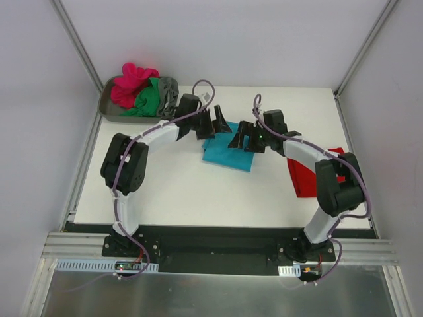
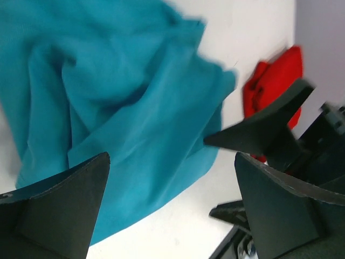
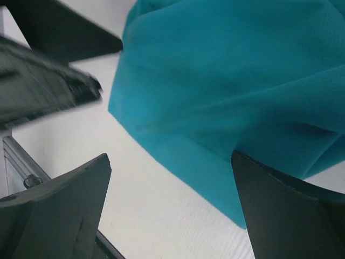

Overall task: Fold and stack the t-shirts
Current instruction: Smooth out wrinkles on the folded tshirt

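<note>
A teal t-shirt (image 1: 228,155) lies in a rumpled, roughly folded rectangle on the white table, between the two arms. My left gripper (image 1: 217,129) hovers over its far left edge, open, with nothing between the fingers. In the left wrist view the teal t-shirt (image 2: 118,102) lies loose beyond the left gripper (image 2: 172,178). My right gripper (image 1: 246,142) is open over the shirt's far right edge. In the right wrist view the teal t-shirt (image 3: 237,81) lies past the empty right gripper (image 3: 171,183). A folded red t-shirt (image 1: 307,177) lies at the right, also showing as the red t-shirt (image 2: 272,81).
A grey tray (image 1: 109,111) at the back left holds a magenta shirt (image 1: 132,82), a green shirt (image 1: 149,99) and a grey shirt (image 1: 168,92) in a heap. White walls close in the table on three sides. The two grippers hang close together, tips nearly facing.
</note>
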Available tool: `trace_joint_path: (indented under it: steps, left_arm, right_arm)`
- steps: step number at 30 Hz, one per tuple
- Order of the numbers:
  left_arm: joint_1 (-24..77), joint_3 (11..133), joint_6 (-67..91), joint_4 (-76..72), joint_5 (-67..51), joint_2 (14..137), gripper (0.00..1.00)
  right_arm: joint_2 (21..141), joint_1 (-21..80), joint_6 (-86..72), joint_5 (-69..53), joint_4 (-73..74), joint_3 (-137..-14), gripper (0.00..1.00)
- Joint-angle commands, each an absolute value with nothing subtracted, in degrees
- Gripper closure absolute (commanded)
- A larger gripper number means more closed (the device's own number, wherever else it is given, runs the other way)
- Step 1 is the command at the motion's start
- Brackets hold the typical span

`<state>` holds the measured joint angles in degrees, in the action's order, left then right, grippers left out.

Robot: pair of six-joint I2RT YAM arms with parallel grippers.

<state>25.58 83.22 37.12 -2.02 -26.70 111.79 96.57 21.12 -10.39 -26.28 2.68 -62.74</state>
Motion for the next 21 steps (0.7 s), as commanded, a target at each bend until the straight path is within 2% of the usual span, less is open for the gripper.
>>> trace_joint_path:
  steps: [1, 6, 10, 16, 21]
  left_arm:
    - [26.4, 75.9, 42.2, -6.9, -33.7, 115.0, 0.01]
    - [27.2, 63.7, 46.0, -14.5, -36.6, 112.9, 0.01]
    - [28.1, 52.0, 48.1, -18.0, -36.9, 106.7, 0.01]
    - [32.4, 33.3, 49.5, -16.3, -33.4, 87.0, 0.01]
    - [36.3, 32.2, 46.4, -5.4, -26.1, 71.2, 0.01]
  right_arm:
    - [100.7, 21.5, -12.3, -27.2, -4.6, -59.4, 0.04]
    - [100.3, 23.6, -11.8, -28.1, -6.0, -53.4, 0.04]
    - [94.5, 26.1, -12.6, -27.9, -6.0, -45.5, 0.04]
    - [78.6, 33.9, -14.8, -25.8, 1.2, -33.7, 0.04]
    - [61.8, 37.0, -15.0, -21.5, 8.9, -33.0, 0.04]
